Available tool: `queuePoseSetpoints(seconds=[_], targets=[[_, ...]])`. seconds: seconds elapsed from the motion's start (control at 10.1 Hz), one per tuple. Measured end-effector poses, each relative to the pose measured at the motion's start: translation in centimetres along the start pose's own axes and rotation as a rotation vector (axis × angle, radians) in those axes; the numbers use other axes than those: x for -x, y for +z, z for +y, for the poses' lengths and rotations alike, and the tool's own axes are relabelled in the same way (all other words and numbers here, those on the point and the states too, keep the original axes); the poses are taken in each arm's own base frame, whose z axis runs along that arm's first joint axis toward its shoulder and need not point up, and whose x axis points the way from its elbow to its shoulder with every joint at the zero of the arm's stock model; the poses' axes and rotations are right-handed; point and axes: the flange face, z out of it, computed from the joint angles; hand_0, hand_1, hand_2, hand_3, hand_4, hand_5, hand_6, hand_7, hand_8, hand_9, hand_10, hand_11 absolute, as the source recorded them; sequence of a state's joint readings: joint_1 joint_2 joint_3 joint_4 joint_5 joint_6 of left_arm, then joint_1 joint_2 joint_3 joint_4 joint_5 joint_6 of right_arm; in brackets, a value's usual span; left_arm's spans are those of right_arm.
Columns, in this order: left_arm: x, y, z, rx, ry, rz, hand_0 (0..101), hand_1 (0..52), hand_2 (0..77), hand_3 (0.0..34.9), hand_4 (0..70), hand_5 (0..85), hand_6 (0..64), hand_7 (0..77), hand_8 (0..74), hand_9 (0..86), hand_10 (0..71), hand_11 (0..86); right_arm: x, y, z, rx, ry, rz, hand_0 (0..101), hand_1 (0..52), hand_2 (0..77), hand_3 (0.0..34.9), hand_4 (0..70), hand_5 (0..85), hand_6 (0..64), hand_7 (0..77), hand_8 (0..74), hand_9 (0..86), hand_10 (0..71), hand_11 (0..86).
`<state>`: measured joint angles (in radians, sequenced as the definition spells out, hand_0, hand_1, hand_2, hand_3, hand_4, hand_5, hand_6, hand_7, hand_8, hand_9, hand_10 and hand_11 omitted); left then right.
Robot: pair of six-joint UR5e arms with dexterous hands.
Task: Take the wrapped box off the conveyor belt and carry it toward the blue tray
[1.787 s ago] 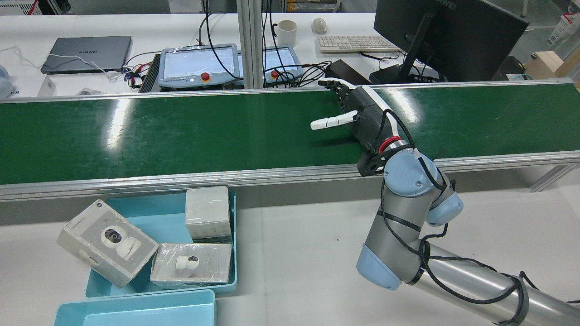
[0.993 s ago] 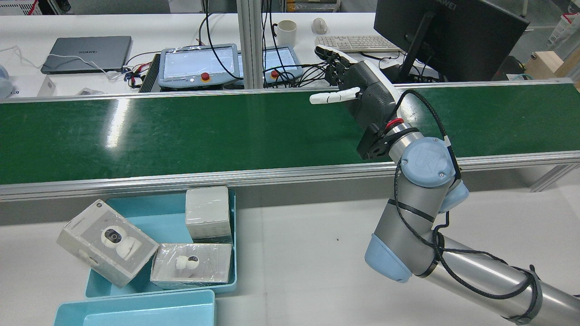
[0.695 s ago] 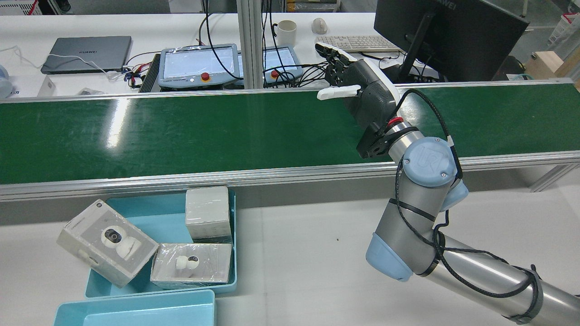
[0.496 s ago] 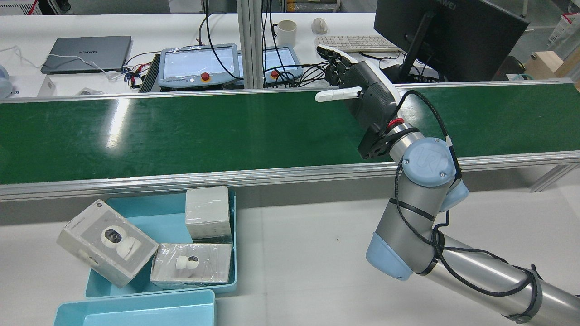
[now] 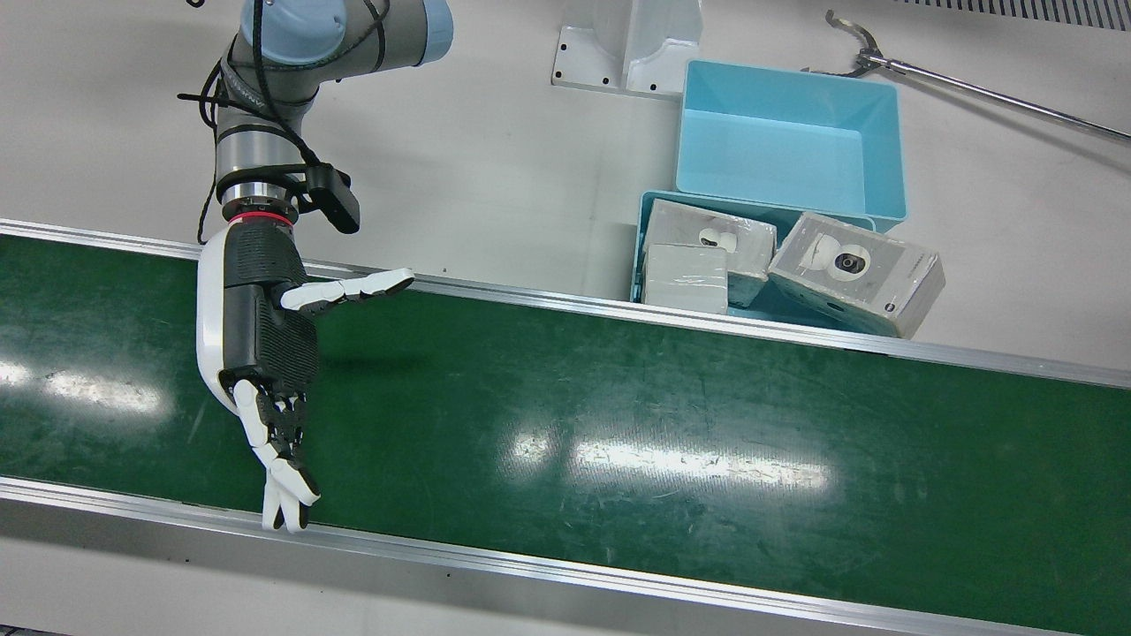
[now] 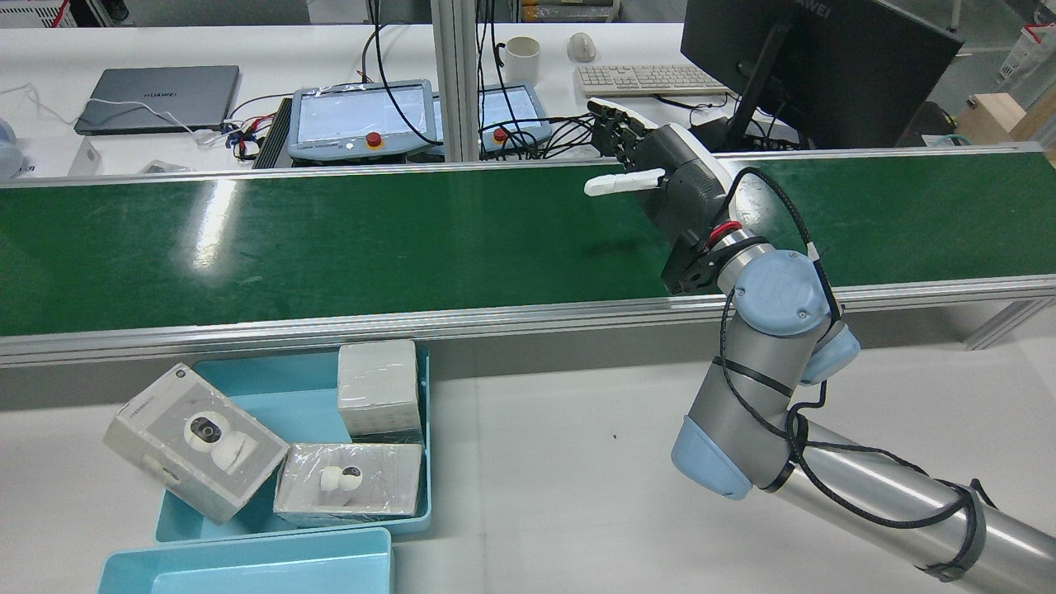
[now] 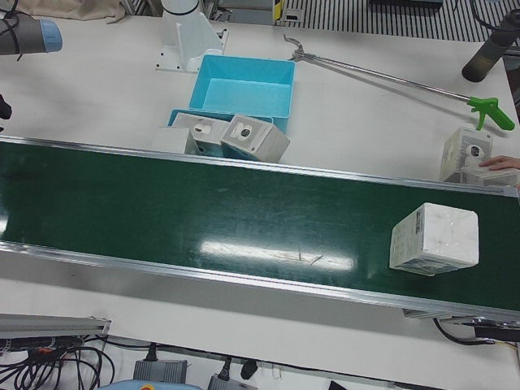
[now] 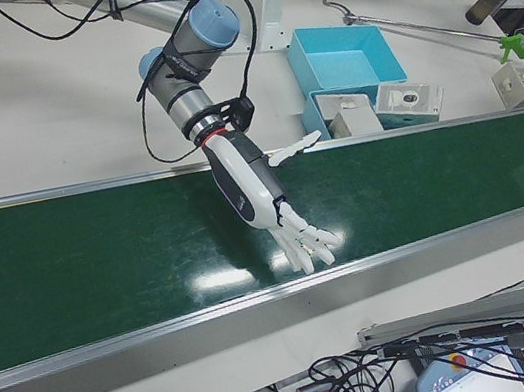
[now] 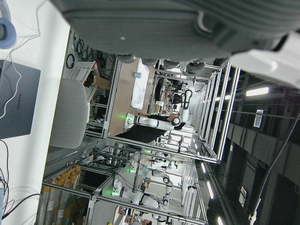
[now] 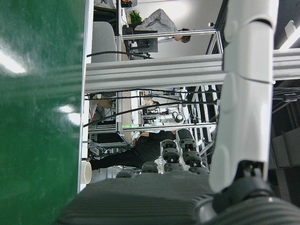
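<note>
A wrapped white box (image 7: 433, 238) lies on the green conveyor belt (image 7: 203, 211) at the right end of the left-front view, far from both hands. My right hand (image 5: 265, 353) is open and empty, hovering over the belt with its fingers (image 5: 284, 490) stretched to the belt's far rail; it also shows in the rear view (image 6: 668, 177) and the right-front view (image 8: 255, 182). A blue tray (image 6: 424, 429) beside the belt holds three wrapped boxes (image 6: 379, 388); one (image 6: 194, 441) leans over its rim. My left hand (image 9: 154, 28) shows only in its own view, holding nothing.
An empty second blue tray (image 5: 786, 141) stands next to the filled one. A long grabber stick (image 7: 390, 77) lies on the table. Another wrapped box (image 7: 467, 154) sits off the belt by a person's hand (image 7: 500, 162). Teach pendants (image 6: 363, 120) and a monitor (image 6: 817, 66) stand behind the belt.
My right hand rose from the middle of the belt and reached toward the far rail. The boxes in the tray have not moved.
</note>
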<state>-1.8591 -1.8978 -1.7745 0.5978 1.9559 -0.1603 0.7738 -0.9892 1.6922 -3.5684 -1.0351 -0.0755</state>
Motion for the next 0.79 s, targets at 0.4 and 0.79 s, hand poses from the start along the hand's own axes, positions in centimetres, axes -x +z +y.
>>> queuePoseSetpoints(seconds=[0.4,0.79], targets=[[0.0,0.0,0.0,0.000,0.000,0.000,0,0.0,1.1,0.0,0.0,1.1,0.5,0.5,0.5,0.5,0.5,0.5,-1.2,0.2,-0.2,-0.004,0.004,0.024,48,14.2,4.4,0.0,11.5,16.9,3.8,3.8,0.0,1.1,0.0,0.5],[0.0,0.0,0.0,0.000,0.000,0.000,0,0.0,1.1,0.0,0.0,1.1,0.5,0.5,0.5,0.0,0.5,0.5,-1.7,0.6,-0.2,-0.005,0.005,0.027,48,12.0,4.9,0.0,8.7,16.9,3.3,3.8,0.0,1.6,0.0,0.5]])
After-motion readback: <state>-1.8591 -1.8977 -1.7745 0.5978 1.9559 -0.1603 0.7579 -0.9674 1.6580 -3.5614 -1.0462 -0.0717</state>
